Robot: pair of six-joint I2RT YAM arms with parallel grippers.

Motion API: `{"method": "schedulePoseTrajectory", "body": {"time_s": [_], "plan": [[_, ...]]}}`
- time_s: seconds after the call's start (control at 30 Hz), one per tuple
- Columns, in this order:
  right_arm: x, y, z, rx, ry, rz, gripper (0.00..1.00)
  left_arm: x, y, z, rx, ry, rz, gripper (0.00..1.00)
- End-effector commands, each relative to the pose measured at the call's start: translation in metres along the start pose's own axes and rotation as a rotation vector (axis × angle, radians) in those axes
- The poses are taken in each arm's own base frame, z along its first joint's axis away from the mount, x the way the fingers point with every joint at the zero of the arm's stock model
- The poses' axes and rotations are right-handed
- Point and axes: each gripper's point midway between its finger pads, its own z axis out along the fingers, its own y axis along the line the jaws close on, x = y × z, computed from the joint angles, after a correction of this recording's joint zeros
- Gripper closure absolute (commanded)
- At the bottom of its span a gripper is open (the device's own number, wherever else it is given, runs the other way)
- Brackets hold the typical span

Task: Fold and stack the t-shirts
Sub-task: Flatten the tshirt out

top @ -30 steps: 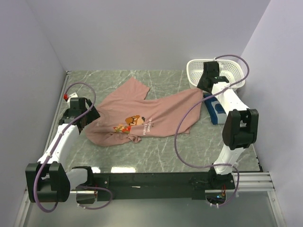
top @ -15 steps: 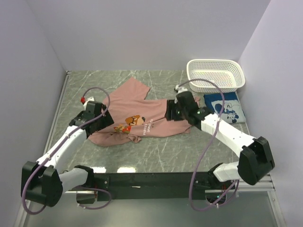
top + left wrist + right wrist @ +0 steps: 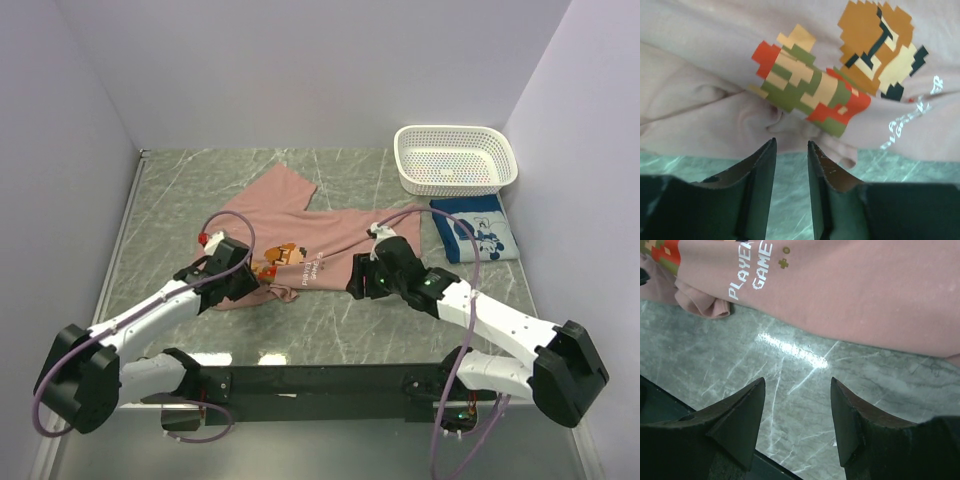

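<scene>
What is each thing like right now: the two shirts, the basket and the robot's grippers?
Basket: upright, open side up.
Pink t-shirt: unfolded, rumpled, print facing up.
Blue t-shirt: folded, lying flat next to the Basket.
Left gripper: jaws a little apart, nothing between them, at the Pink t-shirt's near edge.
Right gripper: partly open, holding nothing, just short of the Pink t-shirt's edge.
</scene>
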Motion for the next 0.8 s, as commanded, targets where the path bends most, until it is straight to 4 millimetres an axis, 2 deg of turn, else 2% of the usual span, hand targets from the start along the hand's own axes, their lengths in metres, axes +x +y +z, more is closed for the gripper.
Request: {"method": "schedulePoseTrajectory", "body": {"time_s": [0.0, 0.17, 0.47, 0.77], "plan": [[-0.012, 0.010, -0.007, -0.048, -0.077, 0.016, 0.38, -0.011, -0.013, 0.012, 0.023, -0.061, -0.052, 0.63], [-0.004, 0.004, -0.009, -0.036, -0.070, 0.011, 0.38, -0.008, -0.004, 0.028, -0.035, -0.061, -0.018, 0.62], [-0.001, 0.002, -0.008, -0.033, -0.068, 0.016, 0.38, 0.002, 0.003, 0.045, -0.078, -0.024, 0.014, 0.58], [0.003, -0.001, -0.004, -0.022, -0.055, 0.018, 0.38, 0.009, -0.009, 0.044, -0.030, 0.006, 0.023, 0.59]]}}
